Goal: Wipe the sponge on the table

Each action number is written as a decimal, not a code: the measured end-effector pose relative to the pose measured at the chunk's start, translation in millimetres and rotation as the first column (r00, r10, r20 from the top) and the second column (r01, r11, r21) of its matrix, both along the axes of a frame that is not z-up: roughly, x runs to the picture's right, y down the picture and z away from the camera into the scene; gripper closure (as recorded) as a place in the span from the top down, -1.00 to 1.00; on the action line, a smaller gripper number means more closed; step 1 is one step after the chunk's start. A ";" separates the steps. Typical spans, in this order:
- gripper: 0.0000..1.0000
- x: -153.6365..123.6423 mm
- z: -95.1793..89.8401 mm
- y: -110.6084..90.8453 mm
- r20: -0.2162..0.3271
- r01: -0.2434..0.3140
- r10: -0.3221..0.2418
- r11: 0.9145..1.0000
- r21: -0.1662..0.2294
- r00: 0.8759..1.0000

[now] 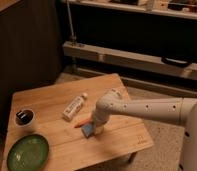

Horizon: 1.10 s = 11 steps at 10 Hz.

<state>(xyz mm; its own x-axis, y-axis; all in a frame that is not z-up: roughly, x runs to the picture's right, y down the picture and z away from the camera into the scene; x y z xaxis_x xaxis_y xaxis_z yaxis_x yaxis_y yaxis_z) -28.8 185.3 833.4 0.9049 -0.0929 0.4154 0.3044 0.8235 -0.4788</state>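
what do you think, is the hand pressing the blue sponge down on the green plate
No. The camera view shows the hand, shut on the blue sponge, pressing it down on the bare table beside the carrot. The green plate lies apart, at a corner near the cup.

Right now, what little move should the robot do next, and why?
Probably slide the hand a little along the table, away from the carrot: it is shut on the sponge, which sits flat on the wood, so a wiping stroke seems due.
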 end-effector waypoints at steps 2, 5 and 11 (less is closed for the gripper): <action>-0.87 10.5 20.1 -16.6 -0.017 -0.023 0.023 1.000 -0.001 1.000; -0.87 31.9 40.6 -43.5 -0.063 -0.064 0.065 0.998 0.018 0.996; -0.87 117.4 25.8 -22.4 -0.199 -0.088 0.091 0.996 0.025 0.976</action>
<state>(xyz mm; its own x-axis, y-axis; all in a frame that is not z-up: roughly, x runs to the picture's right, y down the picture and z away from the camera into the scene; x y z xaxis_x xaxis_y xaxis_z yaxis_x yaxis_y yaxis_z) 88.7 162.9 859.2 0.9744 -0.0133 0.2246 0.1289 0.8512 -0.5088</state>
